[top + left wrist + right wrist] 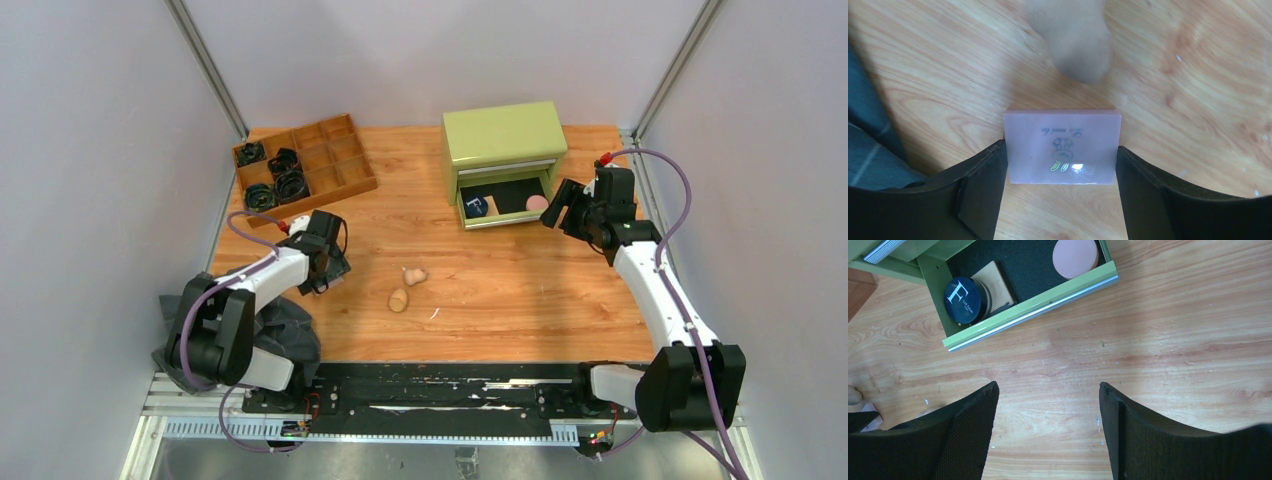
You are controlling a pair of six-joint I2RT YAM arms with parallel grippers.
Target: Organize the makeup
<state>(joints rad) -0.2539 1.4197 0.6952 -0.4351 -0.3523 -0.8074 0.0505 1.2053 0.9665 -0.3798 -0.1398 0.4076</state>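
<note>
Picking up the pink case (1063, 130) is the step in hand. The case lies flat on the table (520, 290) at the near left, just beside the dark cloth (868, 135). The left gripper (1061, 162) straddles it from above. Its jaws stand against the two side edges, clamped on the case as far as the left wrist view shows. How firm the hold is cannot be told. A blurred beige shape lies just beyond the case, probably a third sponge besides the two egg-shaped ones (414, 276) (398, 300) at mid-table.

The right gripper (1048, 390) hovers just near the open drawer (1033, 305) of the green box (505, 135) at the far right. Its jaws are apart with only bare wood between them. The drawer holds the dark compact (964, 300) and a tan pad (998, 282) at its left end. The pink puff (1075, 257) sits at its right end, with free black lining between.

Judged from this layout, the task is partly done: three items are stowed, and the case and the sponges remain out.

The next move calls for:
- a straight lift, since the case is thin and smooth and may slip;
- a carry to the right and far, towards the free lining;
- clearance from the right gripper beside the drawer front.

The wooden tray (330, 165) of black bands (285, 175) at the far left is not involved.
</note>
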